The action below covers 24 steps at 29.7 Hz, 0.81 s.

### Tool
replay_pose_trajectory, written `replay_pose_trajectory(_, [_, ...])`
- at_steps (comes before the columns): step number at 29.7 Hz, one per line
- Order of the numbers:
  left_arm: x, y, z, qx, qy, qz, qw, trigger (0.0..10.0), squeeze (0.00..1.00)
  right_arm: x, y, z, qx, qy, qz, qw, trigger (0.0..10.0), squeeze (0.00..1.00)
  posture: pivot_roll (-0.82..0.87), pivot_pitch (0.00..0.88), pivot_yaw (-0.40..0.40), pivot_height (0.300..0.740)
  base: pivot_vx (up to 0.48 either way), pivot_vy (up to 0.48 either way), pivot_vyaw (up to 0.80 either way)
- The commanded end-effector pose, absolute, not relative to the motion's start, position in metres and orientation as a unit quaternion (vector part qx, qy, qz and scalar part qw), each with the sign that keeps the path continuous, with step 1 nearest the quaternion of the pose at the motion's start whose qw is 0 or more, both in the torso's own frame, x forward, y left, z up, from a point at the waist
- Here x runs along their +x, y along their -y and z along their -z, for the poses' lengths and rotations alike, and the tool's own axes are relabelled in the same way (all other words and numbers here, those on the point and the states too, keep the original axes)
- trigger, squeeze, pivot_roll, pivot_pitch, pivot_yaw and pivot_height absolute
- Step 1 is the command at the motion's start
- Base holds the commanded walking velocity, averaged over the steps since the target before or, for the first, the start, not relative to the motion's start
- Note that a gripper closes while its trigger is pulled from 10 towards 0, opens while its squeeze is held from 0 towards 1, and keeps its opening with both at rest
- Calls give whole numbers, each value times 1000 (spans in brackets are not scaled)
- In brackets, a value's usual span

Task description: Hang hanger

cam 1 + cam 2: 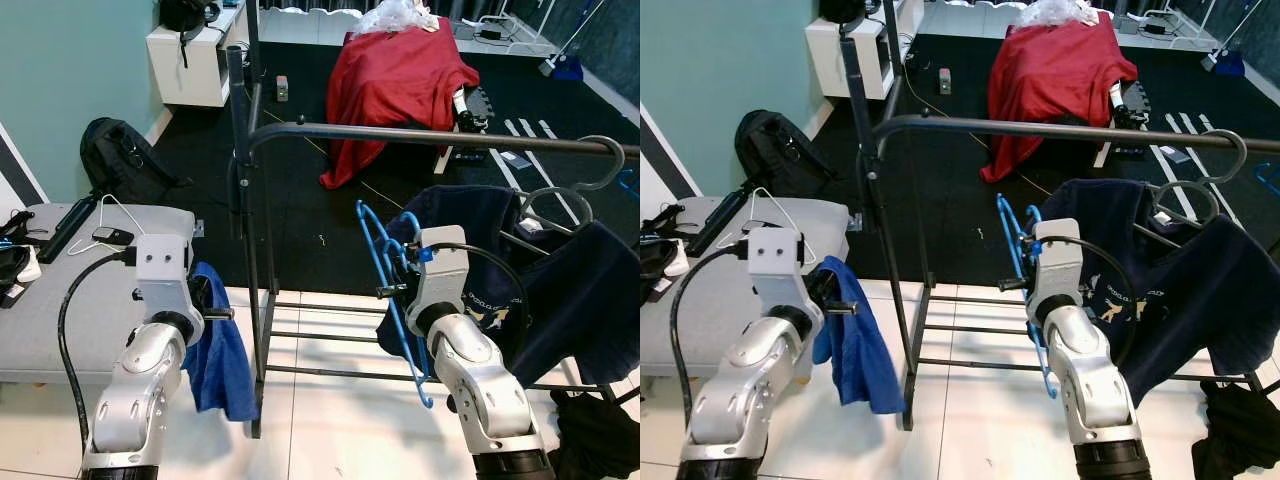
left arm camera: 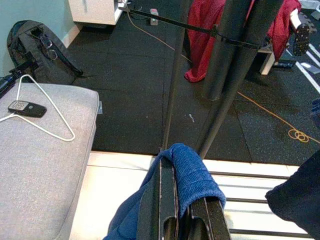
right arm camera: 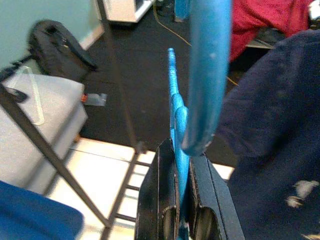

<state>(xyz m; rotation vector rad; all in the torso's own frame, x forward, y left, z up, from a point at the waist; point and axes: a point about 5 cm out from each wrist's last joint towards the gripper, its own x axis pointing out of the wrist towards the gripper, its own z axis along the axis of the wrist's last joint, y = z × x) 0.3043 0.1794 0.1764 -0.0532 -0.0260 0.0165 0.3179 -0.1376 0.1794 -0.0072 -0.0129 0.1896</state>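
Where the right hand (image 1: pixel 392 272) grips, the hanger (image 1: pixel 385 290) is thin blue plastic.

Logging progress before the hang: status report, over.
Right gripper shut on blue hanger, below the rail. Left gripper shut on blue cloth. Navy shirt already hangs on rail beside it.

The two head views looked forward and down from above both silver arms, sharing the black metal clothes rack (image 1: pixel 262 250). Each wrist view looked closely along its own black fingers towards the dark floor mat (image 2: pixel 135 95).
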Motion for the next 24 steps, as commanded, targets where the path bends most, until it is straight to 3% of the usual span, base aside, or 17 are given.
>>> replay_pose_trajectory(1, [304,-175,-176,-35,17,0,999,10000,0,315,136,-180,6,17,-102,995,10000,0,-37,175,-38,740,0,0,0])
replay_pose_trajectory(24, [307,-157,-184,-37,29,34,998,10000,0,316,127,-171,11,15,-111,994,10000,0,-27,155,-27,740,-326,0,0])
